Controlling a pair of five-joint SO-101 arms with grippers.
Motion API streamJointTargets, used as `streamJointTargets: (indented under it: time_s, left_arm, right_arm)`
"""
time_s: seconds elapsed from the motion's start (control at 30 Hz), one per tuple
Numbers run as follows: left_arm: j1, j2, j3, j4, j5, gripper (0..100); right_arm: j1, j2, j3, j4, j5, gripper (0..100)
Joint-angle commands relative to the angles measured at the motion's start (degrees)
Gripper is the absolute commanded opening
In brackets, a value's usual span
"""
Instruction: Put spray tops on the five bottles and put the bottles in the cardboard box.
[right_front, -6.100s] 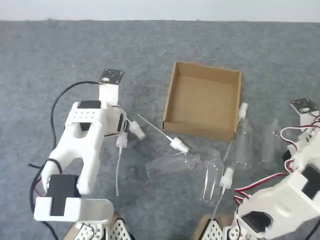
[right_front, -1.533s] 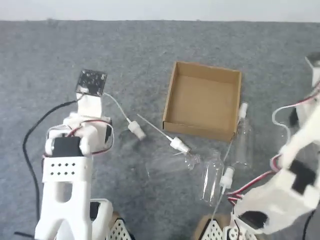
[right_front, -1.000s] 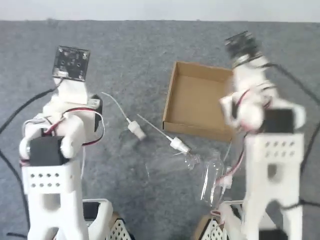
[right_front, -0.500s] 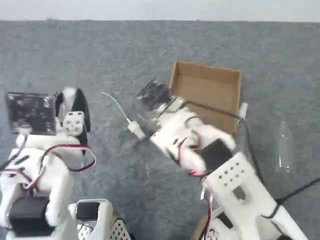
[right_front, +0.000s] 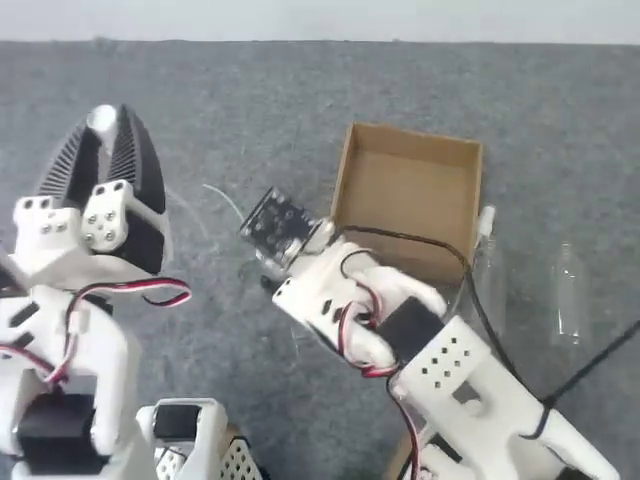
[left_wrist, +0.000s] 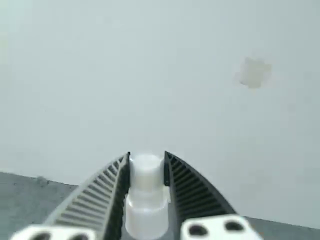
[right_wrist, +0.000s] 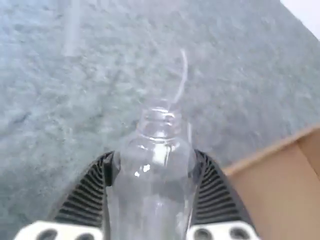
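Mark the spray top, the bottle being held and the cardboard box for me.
spray top (left_wrist: 146, 192): left wrist view, white cap body.
bottle (right_wrist: 152, 172): right wrist view, clear body below the neck.
cardboard box (right_front: 412, 205): high view, bare inner floor.

The bottle (right_wrist: 152, 165) runs off the right wrist view's edge.

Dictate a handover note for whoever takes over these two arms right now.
Left gripper: shut on a spray top, held up high.
Right gripper: shut on an uncapped bottle, close to the cardboard box.
On the carpet right of the box lie two other bottles.
Done: nothing boxed; the box is empty.
Left: fit the top to the held bottle, box it, then do the rest.
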Motion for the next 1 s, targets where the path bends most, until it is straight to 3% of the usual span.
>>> streamJointTargets:
  time_s: [0.0,0.5,0.97]
  left_arm:
    - [2.5,1.1,-1.7,-2.4,2.3,1]
    - [2.9,1.1,7.7,-9.7,2.4,1]
    - [9.1,1.1,9.4,-3.7,2.3,1]
  right_arm:
    - [-2.3,-2.5,4.4,-10.5,-0.8,0.6]
    - [-2.6,-8.4,9.7,-13.9,-0.9,0.6]
    - [-2.5,-10.9,12.1,-14.2,-0.9,0.6]
